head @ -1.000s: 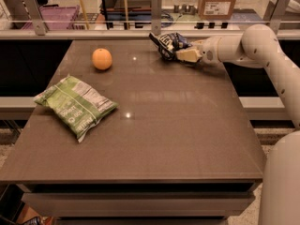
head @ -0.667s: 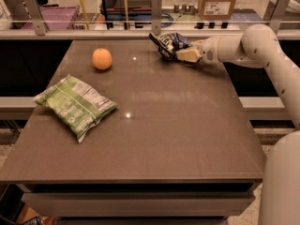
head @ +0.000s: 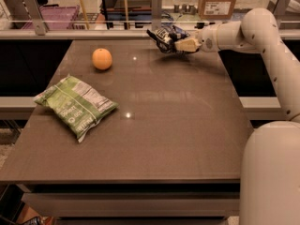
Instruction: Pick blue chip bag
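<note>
The blue chip bag (head: 164, 35), small, dark and crinkled, is at the far edge of the brown table (head: 178, 125), right of centre. My gripper (head: 176, 44) reaches in from the right on the white arm (head: 243, 32) and is shut on the bag's right side. The bag hangs a little above the tabletop, tilted, with its left end sticking out past the fingers.
An orange (head: 101, 58) sits at the far left of the table. A larger light-green bag (head: 75, 104) lies at the left, nearer the front. A metal rail (head: 93, 28) runs behind the table, with a cardboard box (head: 216, 3) and a purple crate (head: 58, 15) beyond it.
The gripper has risen from the tabletop with the blue chip bag in it and moved slightly toward the far edge. The orange and the green bag have not moved.
</note>
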Motion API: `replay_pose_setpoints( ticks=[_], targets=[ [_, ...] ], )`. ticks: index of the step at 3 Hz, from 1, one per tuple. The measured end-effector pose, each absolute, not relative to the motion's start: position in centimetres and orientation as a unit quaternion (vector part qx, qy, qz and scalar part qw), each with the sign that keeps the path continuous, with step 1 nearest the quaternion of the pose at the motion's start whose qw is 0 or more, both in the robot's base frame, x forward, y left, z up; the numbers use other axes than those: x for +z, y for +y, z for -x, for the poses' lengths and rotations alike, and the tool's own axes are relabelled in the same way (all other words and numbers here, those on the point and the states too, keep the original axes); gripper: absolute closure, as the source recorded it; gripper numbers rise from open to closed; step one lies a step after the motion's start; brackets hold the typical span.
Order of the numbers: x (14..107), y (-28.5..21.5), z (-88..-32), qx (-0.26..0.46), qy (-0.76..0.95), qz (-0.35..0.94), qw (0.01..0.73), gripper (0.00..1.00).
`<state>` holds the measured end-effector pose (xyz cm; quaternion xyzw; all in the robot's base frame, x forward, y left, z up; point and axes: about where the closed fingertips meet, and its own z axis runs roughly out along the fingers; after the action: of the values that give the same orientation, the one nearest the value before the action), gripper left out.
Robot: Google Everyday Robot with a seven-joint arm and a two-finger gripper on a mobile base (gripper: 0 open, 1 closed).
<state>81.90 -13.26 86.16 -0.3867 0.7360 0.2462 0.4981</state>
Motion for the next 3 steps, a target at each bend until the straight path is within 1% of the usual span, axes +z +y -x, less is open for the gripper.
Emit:
replay_pose_setpoints(
  ticks=[2,3],
  targets=[
    [89.1,-12.9,-82.4,0.243,0.73,0.4,0.498,1.0],
    [91.1,-13.1,-81.9,0.229,0.725,0.407,0.506,1.0]
  ],
)
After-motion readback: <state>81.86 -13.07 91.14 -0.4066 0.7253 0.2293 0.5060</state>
